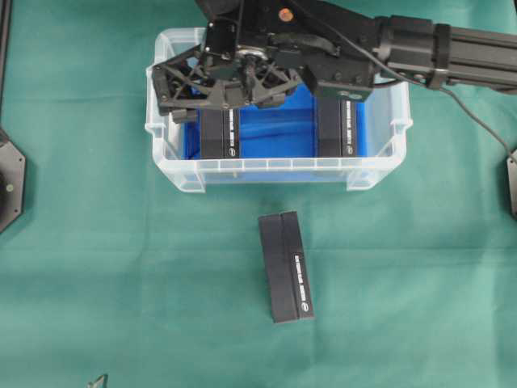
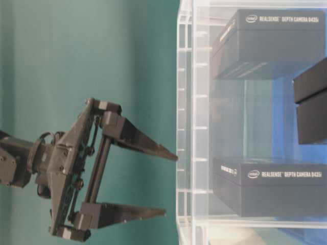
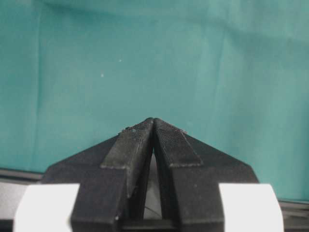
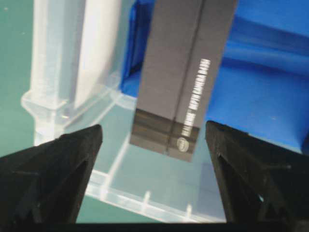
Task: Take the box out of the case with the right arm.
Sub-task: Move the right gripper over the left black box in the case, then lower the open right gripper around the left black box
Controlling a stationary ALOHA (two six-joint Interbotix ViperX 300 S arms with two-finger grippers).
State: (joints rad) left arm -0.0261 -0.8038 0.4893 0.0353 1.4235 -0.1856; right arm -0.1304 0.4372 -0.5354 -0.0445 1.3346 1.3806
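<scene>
My right gripper (image 1: 184,95) hangs with jaws wide apart over the black RealSense box (image 1: 219,133) standing at the left end of the clear case (image 1: 279,171), where a finger could catch the case wall.

Green cloth (image 1: 97,283) covers whole table, lightly creased; even, soft lighting.

One camera looks straight down; a low one sits close beside the case (image 1: 279,171), which both share.
</scene>
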